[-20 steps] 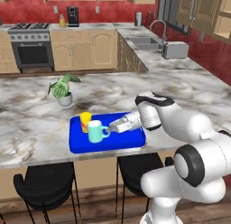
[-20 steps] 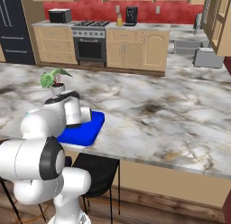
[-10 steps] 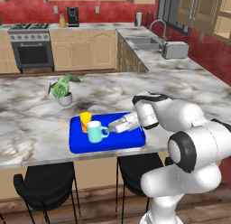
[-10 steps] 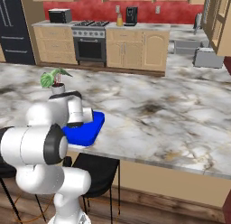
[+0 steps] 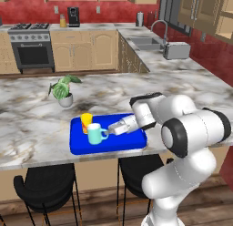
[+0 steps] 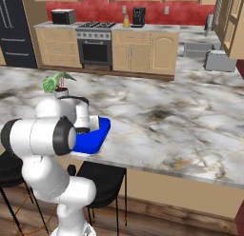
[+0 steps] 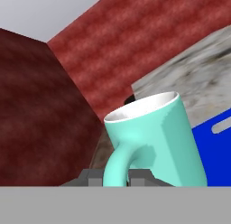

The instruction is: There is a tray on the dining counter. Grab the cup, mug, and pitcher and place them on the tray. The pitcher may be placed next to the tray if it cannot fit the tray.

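The teal mug [image 5: 95, 133] is over the left part of the blue tray [image 5: 129, 141] on the dining counter [image 5: 27, 134], close in front of the yellow cup [image 5: 86, 122], which stands on the tray. My gripper [image 5: 110, 130] reaches in from the right and is shut on the mug's handle. In the hand view the mug [image 7: 167, 137] is close up, its handle between the finger tips of my gripper [image 7: 116, 178], with the tray [image 7: 216, 142] behind it. I cannot tell whether the mug rests on the tray. From the right base view my arm covers most of the tray [image 6: 97, 135]. The pitcher is out of view.
A potted plant [image 5: 63, 90] stands on the counter behind the tray's left end. Black stools [image 5: 43, 186] sit under the counter's front edge. A toaster [image 5: 176, 50] and a sink are on the far worktop at the right.
My arm's elbow has shifted while the gripper stays shut on the mug's handle. The mug has hardly moved over the tray.
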Motion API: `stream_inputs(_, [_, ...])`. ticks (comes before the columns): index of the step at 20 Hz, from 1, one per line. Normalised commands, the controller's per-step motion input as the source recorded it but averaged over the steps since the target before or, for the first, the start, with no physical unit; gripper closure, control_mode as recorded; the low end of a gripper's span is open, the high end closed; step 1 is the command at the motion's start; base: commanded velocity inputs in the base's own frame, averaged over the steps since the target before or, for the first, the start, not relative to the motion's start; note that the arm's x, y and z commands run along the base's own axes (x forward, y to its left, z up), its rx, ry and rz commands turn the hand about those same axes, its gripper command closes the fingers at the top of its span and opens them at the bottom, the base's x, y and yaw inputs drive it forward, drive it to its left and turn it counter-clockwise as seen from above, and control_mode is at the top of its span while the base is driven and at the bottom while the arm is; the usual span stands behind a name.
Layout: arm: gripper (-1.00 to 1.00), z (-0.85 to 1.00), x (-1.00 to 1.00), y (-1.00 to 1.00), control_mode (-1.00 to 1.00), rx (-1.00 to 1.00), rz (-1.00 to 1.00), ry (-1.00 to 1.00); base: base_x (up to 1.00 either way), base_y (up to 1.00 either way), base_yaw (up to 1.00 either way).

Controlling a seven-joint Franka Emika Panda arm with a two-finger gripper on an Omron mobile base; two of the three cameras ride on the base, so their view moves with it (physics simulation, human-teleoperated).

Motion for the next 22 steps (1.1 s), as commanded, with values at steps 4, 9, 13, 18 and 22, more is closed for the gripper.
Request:
stream_inputs(4, [1.0,-0.25,0.34,0.11,-1.0,0.0,0.0,0.0,0.0,0.0,0.0])
stream_inputs(9, [1.0,-0.27,0.28,0.2,-1.0,0.0,0.0,0.0,0.0,0.0,0.0])
stream_inputs(13, [1.0,-0.28,0.26,0.14,-1.0,0.0,0.0,0.0,0.0,0.0,0.0])
stream_inputs(18, [1.0,-0.17,0.29,0.07,-1.0,0.0,0.0,0.0,0.0,0.0,0.0])
stream_inputs(22, [1.0,-0.03,0.31,0.0,-1.0,0.0,0.0,0.0,0.0,0.0,0.0])
